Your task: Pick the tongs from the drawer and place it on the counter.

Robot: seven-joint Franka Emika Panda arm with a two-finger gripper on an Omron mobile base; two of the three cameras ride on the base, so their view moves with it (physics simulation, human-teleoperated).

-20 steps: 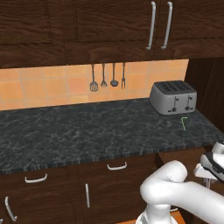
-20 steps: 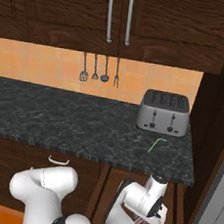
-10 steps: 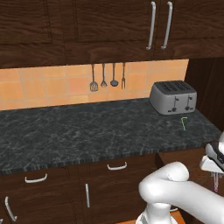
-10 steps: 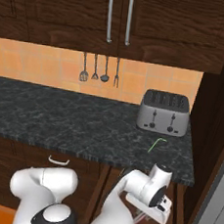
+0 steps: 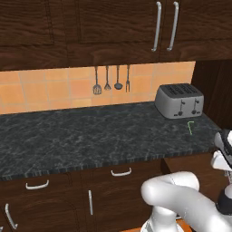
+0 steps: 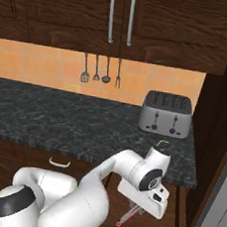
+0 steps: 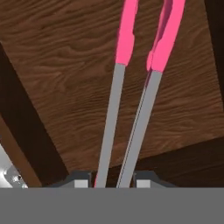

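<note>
1. Hand view: the gripper (image 7: pixel 112 183) is clenched on the tongs (image 7: pixel 131 100), whose grey arms run up to pink ends above the drawer (image 7: pixel 65 78) floor.
2. Right base view: the tongs (image 6: pixel 133 213) hang below the hand, lower than the counter (image 6: pixel 59 124) edge.
3. A toaster (image 6: pixel 166 113) stands on the counter.

I find no readable text, label, brand, number or sign anywhere I look. The toaster (image 5: pixel 179 100) has small dark control marks on its front, but they are too small to read as writing.
</note>
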